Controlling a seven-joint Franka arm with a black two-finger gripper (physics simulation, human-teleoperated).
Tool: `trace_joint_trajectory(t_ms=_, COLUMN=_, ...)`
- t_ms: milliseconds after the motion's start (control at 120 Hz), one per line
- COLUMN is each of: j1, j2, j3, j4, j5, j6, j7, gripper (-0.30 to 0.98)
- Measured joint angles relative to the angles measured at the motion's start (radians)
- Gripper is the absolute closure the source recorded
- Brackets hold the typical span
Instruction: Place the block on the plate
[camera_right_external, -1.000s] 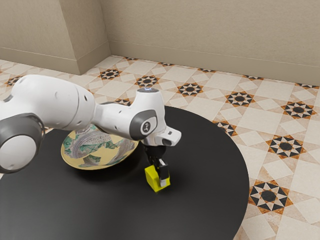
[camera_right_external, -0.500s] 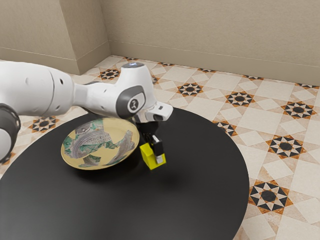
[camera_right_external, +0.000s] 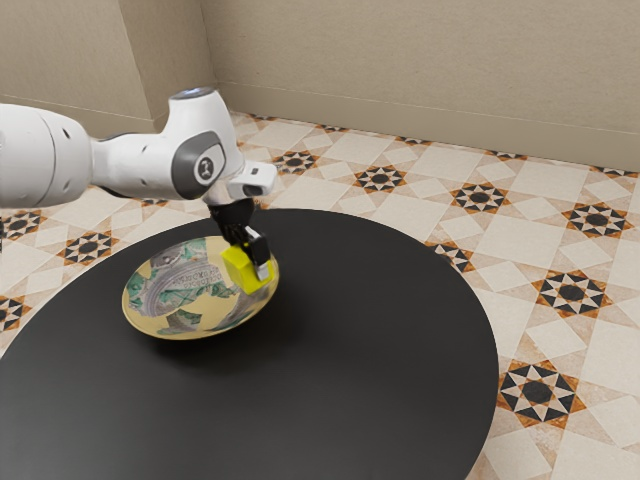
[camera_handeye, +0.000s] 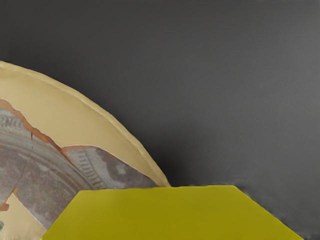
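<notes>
No word or number can be read for certain. On the plate (camera_right_external: 212, 308), at the exterior view's left, a short row of small dark lettering (camera_right_external: 203, 277) runs across a pale grey patch near the middle, too small to spell out. In the wrist view, the plate's grey decoration bears faint upright strokes like letters, also unreadable. On the white arm (camera_right_external: 140, 166), a round dark cap (camera_right_external: 190, 176) carries a small pale emblem (camera_right_external: 206, 169), its shape unclear and without legible text.
</notes>
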Motion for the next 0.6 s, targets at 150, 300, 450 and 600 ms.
trace_joint_trajectory(t_ms=150, j1=0.015, j2=0.025, j3=0.048, j4=-0.003, j5=0.000, j6=-0.008, j7=-0.002, gripper=0.35)
trace_joint_trajectory(t_ms=300, j1=0.033, j2=0.059, j3=0.081, j4=-0.011, j5=0.000, j6=-0.013, j7=-0.004, gripper=0.35)
trace_joint_trajectory(t_ms=450, j1=0.050, j2=0.103, j3=0.100, j4=-0.012, j5=0.000, j6=-0.016, j7=-0.004, gripper=0.35)
trace_joint_trajectory(t_ms=600, j1=0.053, j2=0.117, j3=0.103, j4=-0.012, j5=-0.005, j6=-0.019, j7=-0.001, gripper=0.26)
